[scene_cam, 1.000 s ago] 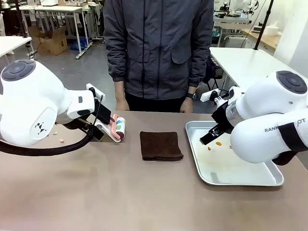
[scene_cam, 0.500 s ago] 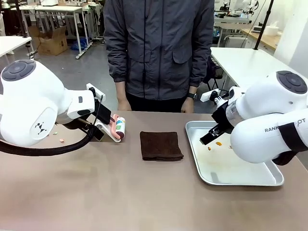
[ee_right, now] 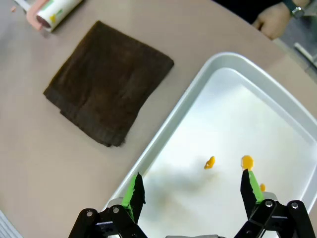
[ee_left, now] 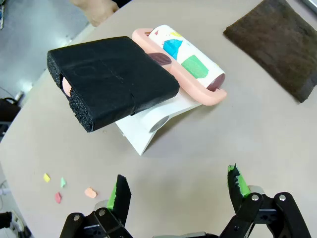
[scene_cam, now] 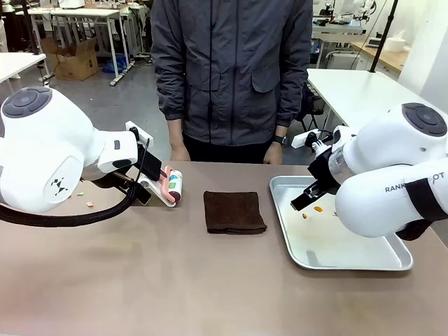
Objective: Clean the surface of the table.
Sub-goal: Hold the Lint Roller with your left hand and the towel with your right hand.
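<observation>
The table (scene_cam: pixel 175 280) has a matte brownish top. A folded dark brown cloth (scene_cam: pixel 234 211) lies at its middle. To the left, a lint roller (scene_cam: pixel 173 186) with a pink frame and a black foam handle (ee_left: pixel 109 79) rests on a white stand (ee_left: pixel 153 121). Small coloured paper scraps (ee_left: pixel 90 192) lie on the table beside it. My left gripper (ee_left: pixel 178 186) hovers open just short of the stand, holding nothing. My right gripper (ee_right: pixel 192 188) hangs open over the left part of the silver tray (scene_cam: pixel 350 262), above orange crumbs (ee_right: pixel 246 161).
A person stands at the far edge with one hand (scene_cam: pixel 177 150) near the roller and the other hand (scene_cam: pixel 271 152) near the tray's far corner. The cloth (ee_right: pixel 106 79) lies just left of the tray's rim (ee_right: pixel 163 134). A white table (scene_cam: pixel 357 91) stands behind on the right.
</observation>
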`<state>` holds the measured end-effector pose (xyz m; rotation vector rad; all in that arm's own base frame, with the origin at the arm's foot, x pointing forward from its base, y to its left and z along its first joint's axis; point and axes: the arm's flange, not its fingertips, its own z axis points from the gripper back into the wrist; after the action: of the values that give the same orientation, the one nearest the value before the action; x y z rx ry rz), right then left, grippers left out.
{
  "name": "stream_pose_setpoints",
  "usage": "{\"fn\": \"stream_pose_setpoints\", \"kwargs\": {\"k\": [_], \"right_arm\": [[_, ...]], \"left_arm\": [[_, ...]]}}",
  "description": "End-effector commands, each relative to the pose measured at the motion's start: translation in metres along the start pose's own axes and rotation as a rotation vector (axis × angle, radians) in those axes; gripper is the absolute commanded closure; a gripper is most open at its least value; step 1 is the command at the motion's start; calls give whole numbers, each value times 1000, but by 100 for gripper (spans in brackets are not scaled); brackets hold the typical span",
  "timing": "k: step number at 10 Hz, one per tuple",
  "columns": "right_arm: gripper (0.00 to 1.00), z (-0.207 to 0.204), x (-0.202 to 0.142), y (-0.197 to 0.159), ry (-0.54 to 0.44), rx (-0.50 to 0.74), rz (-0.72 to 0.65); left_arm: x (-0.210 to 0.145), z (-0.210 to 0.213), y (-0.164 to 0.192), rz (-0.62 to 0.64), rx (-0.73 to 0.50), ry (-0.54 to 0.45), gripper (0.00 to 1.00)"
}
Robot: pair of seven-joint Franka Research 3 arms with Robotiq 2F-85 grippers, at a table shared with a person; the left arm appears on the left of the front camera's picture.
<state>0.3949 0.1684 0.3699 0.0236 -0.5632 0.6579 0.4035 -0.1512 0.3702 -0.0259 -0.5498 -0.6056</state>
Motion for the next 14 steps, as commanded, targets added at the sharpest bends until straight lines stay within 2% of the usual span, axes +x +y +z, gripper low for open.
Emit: {"fn": "stream_pose_setpoints", "kwargs": {"k": [1,5,6,7,9,11,12,13,14], "right_arm": [[0,0,0,0,-1,0,-1],[0,0,0,0,0,0,0],[0,3,0,1,25,18,-28],[0,12,-1,1,59,81,-78],[0,41,-3,-6,140,173,-203],[0,71,-14,-13,225,242,-248],[0,90,-23,-18,238,323,-244],[0,109,-33,-26,209,416,-242],[0,125,-47,-39,163,506,-247]], "left_arm": [[0,0,0,0,0,0,0],[0,0,0,0,0,0,0],[-2,5,0,-9,-79,-18,0],[-5,10,-1,-28,-137,28,0],[-9,33,0,47,-217,110,0],[-20,65,3,141,-209,152,0],[-27,86,7,206,-251,140,0],[-36,109,19,255,-320,63,0],[-49,127,47,324,-419,-18,0]]}}
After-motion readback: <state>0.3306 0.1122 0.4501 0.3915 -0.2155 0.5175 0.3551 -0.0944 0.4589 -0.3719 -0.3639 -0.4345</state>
